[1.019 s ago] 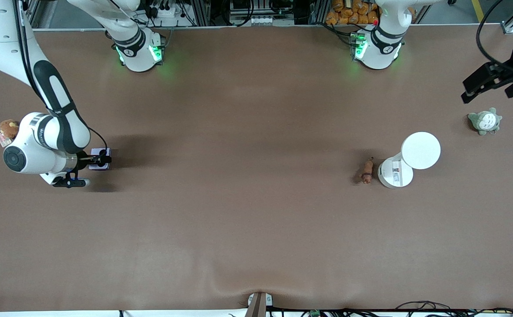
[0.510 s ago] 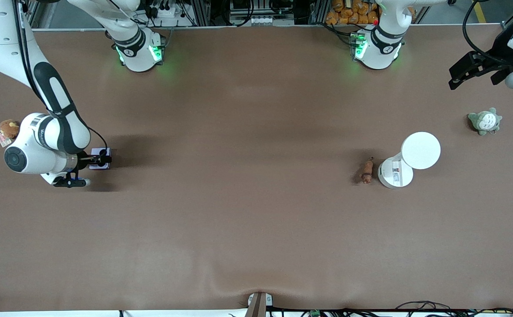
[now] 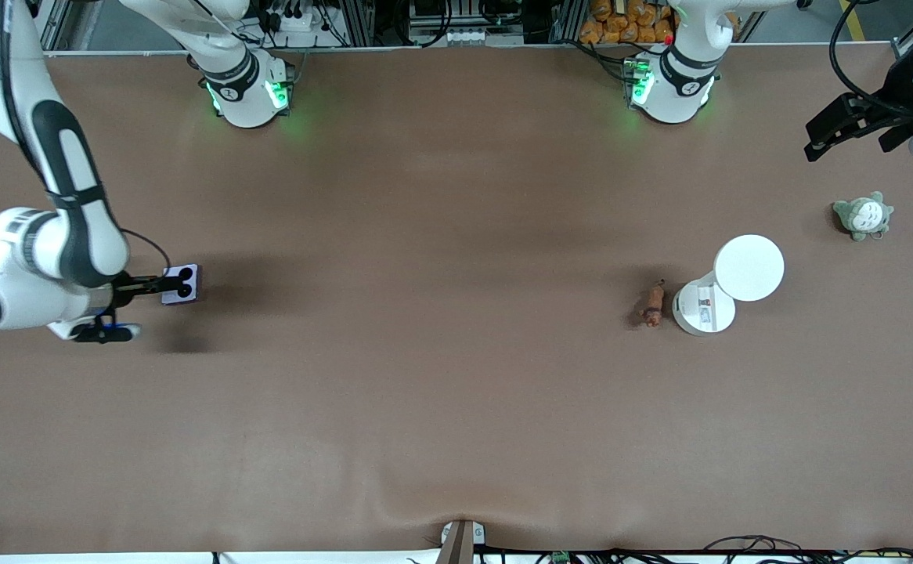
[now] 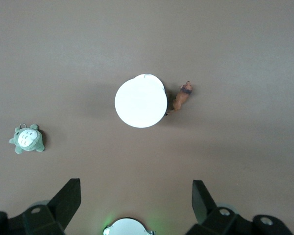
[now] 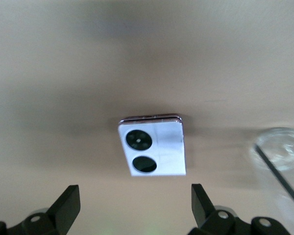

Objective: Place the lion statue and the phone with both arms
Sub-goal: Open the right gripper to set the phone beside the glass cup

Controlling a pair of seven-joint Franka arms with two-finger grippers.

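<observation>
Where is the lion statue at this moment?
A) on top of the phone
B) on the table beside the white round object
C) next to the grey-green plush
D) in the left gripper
B: the lion statue lies on the table close beside the white round object, with no gripper on it.

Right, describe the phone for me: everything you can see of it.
The phone is a small, squarish folded handset with a pale lavender shell that looks smooth, and two large black round camera circles side by side on its upper face. A thin dark seam runs along one edge. It lies flat on the brown table toward the right arm's end. The right gripper is beside it, open; nothing grips it.
</observation>
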